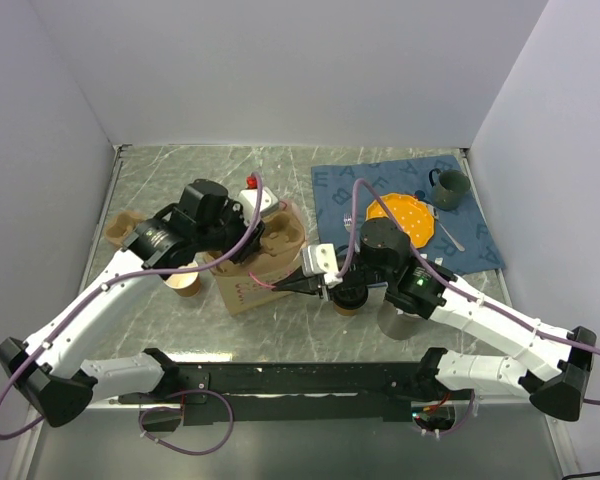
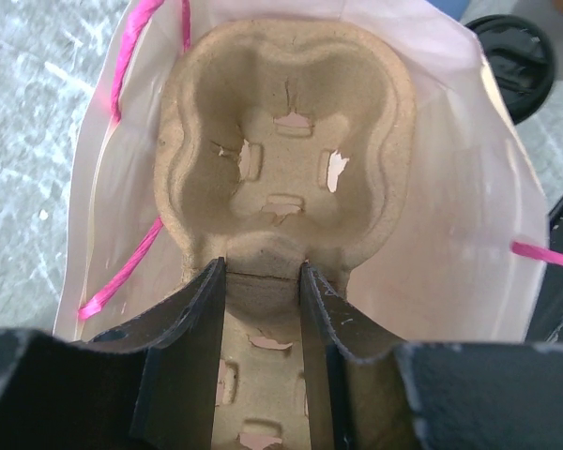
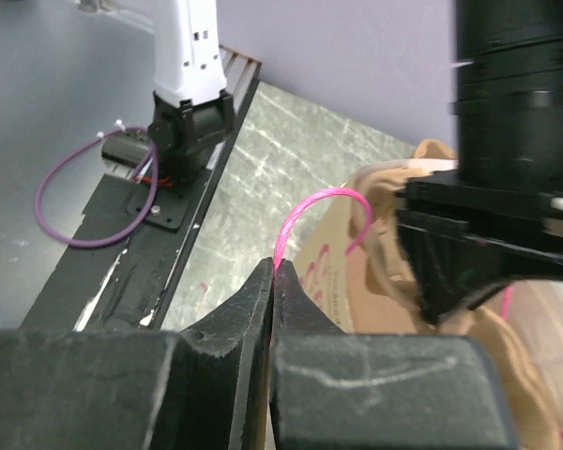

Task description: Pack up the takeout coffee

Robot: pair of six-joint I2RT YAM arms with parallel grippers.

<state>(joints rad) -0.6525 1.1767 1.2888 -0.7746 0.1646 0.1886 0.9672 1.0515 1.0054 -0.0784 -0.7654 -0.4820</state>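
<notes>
Bag [image 2: 450, 234] and tray [image 2: 281, 84], both held
Left gripper [image 2: 263, 267] squeezes the tray inside the bag; right gripper [image 3: 272, 272] pinches the pink handle [image 3: 319, 202] tight.

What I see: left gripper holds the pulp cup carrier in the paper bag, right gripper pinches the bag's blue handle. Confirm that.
Wrong colour: the handle pinched by the right gripper is pink, not blue; the right wrist view shows it. The left gripper does hold the pulp cup carrier in the paper bag.
</notes>
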